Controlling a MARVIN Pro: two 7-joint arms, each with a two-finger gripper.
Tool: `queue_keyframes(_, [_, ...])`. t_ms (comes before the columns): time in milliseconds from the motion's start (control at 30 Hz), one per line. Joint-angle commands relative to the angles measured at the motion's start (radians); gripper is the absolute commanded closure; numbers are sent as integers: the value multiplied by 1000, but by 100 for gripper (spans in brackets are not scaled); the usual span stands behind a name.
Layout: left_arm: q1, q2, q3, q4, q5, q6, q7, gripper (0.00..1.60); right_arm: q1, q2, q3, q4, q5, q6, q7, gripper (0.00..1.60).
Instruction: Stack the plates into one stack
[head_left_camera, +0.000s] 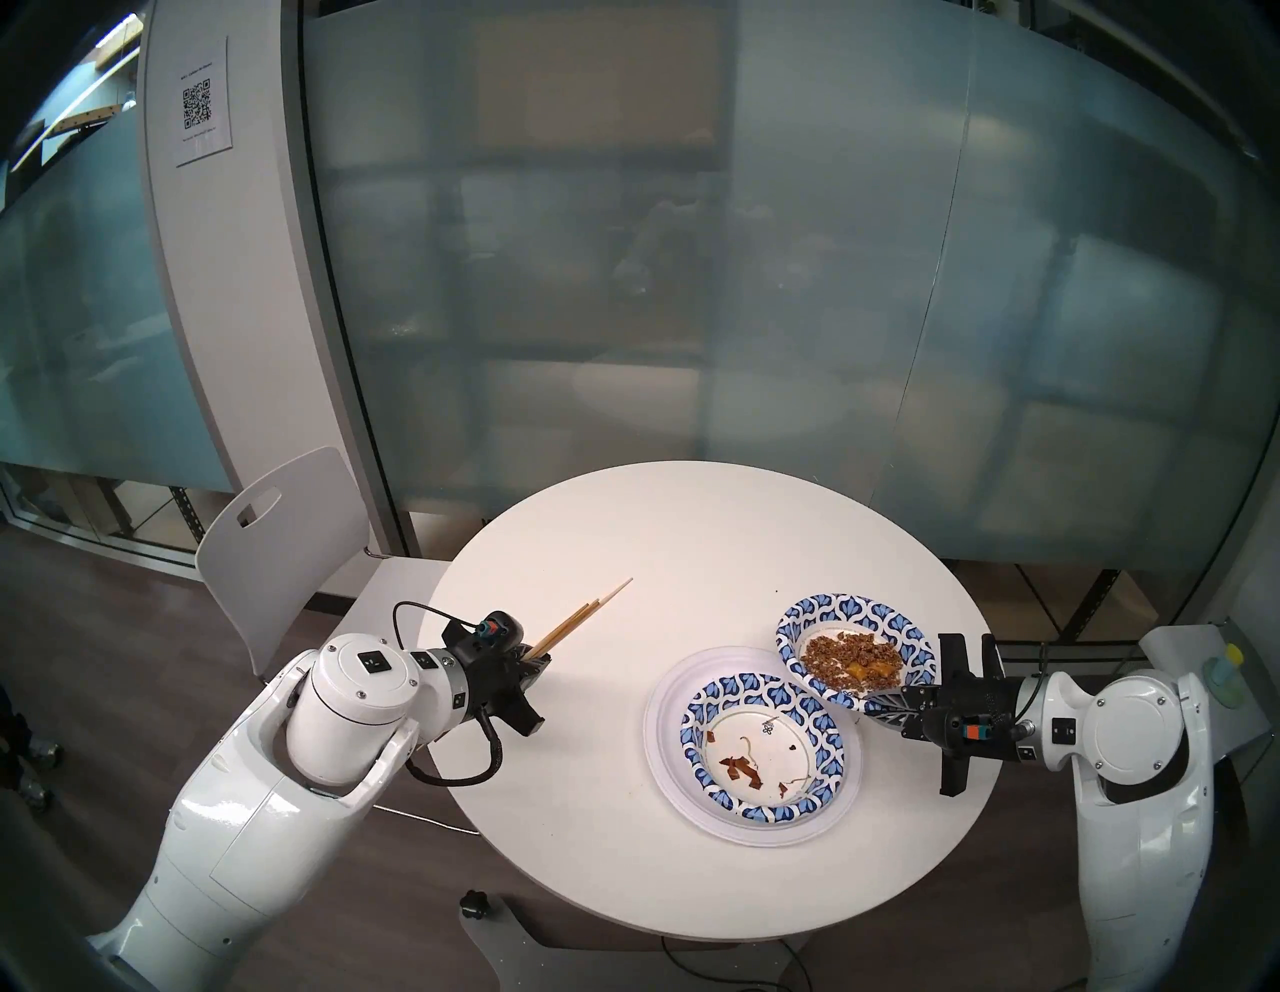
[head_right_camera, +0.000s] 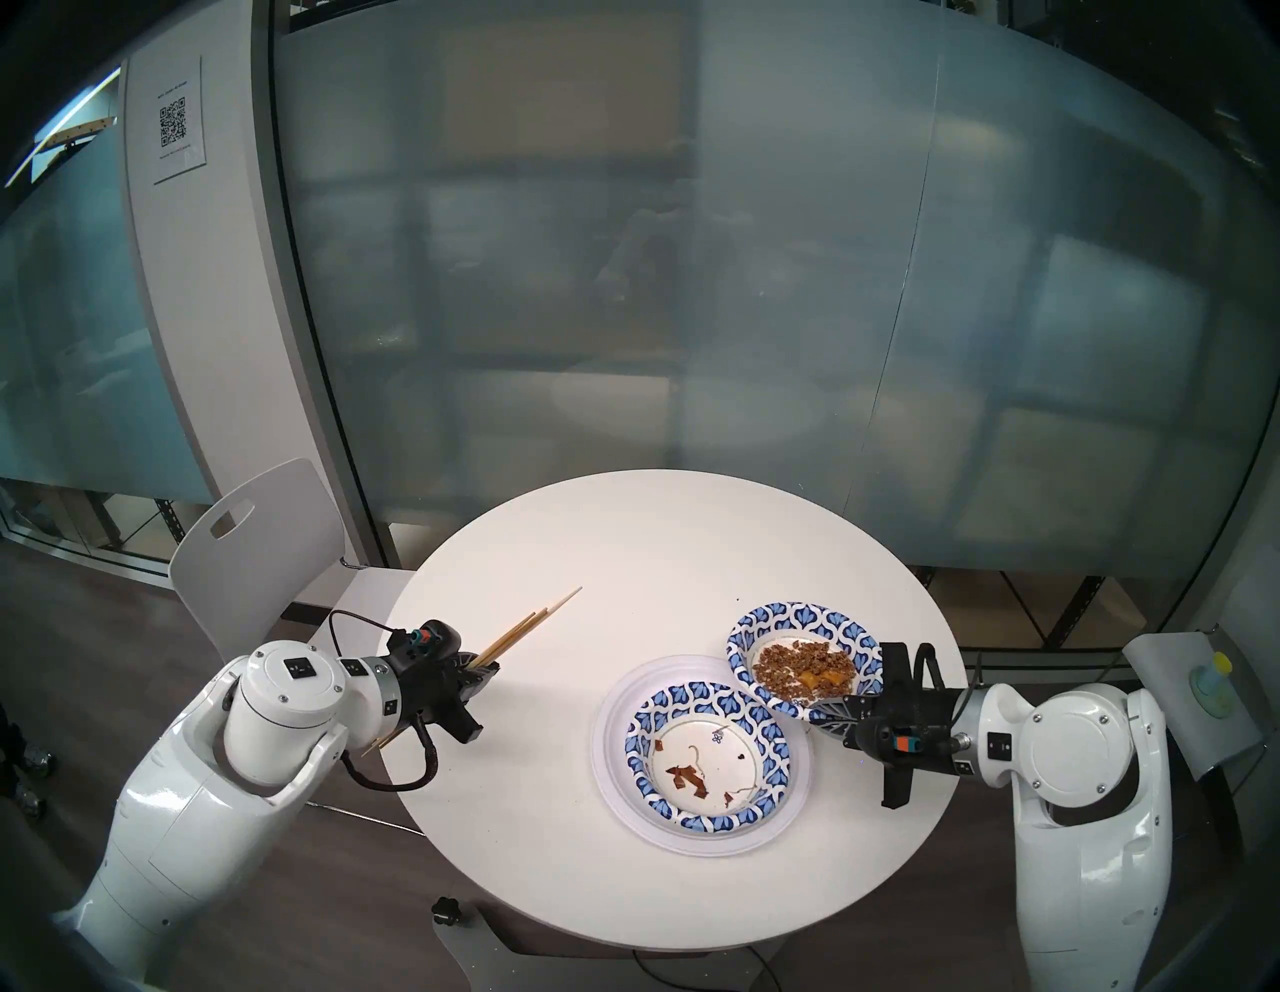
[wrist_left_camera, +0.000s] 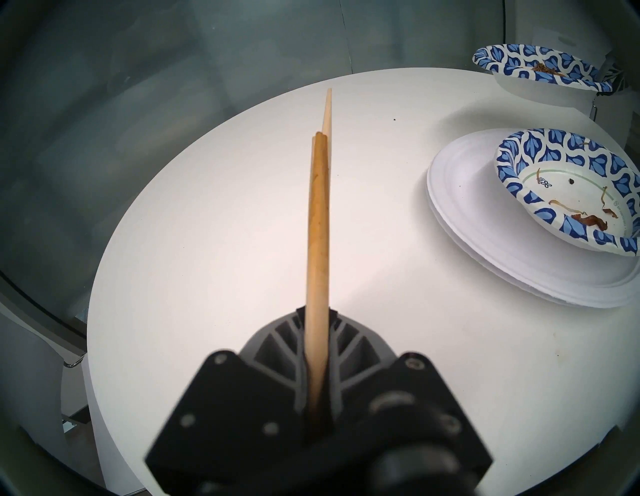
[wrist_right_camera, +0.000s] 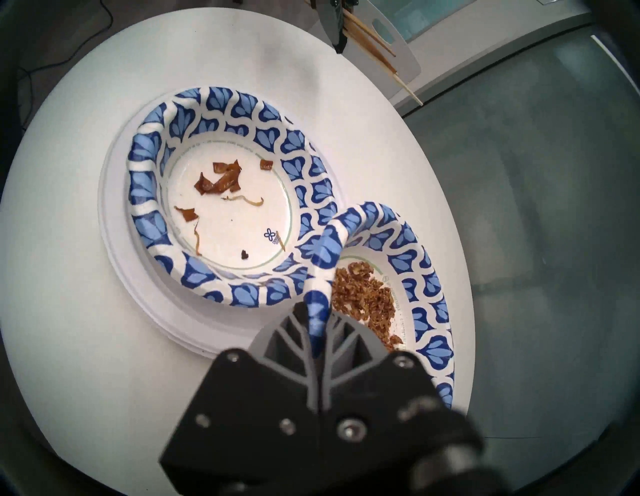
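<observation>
The right end effector (wrist_right_camera: 317, 332) is clamped tight on the near rim of the patterned plate with crumbs (head_left_camera: 855, 651), its ribbed fingers (wrist_right_camera: 349, 341) pinching the blue-and-white lip, which has folded up between them in the right wrist view. That plate hangs clear of the table (head_left_camera: 623, 526), tilted toward the stack, with a heap of brown crumbs and a few orange bits sitting low in its bowl. Just beside it, and partly under its leading edge as the head views show it, lies the empty patterned plate (head_left_camera: 762, 745), holding only a few brown scraps and nested in the white plates (head_left_camera: 668, 745); the left wrist view shows layered white rims there, so two seem stacked, and that pile sits on the right half of the table. To do this step well, I judge the carried plate should be levelled first so the crumbs do not slide out, then brought squarely over the empty patterned plate and lowered until its base seats inside before the grip is let go; a one-sided pinch on a soft paper rim may sag or buckle, so a slow, steady move suits it. Well apart on the left, the left end effector (wrist_left_camera: 317, 322) is closed on a bundle of chopsticks (head_left_camera: 578, 620), held above the table and clear of the plates.
</observation>
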Motion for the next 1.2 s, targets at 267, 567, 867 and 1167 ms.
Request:
queue_keyframes(267, [18,11,9,-47,2,-12,-8,160,-132,-78,-70,-158,-29,22,-10,160])
queue_keyframes(567, [21,10,9,-56,-1,-11,-9,160,-172,-99,-110,-172,-69,16,-27,160])
queue_keyframes(867, [19,11,8,-58,-2,-8,-10,160,-196,-113,-146,-183,-97,19,-27,160])
queue_keyframes(1167, [9,11,13,-49,-2,-9,-12,160,-213,-122,-147,-162,-116,9,-37,160])
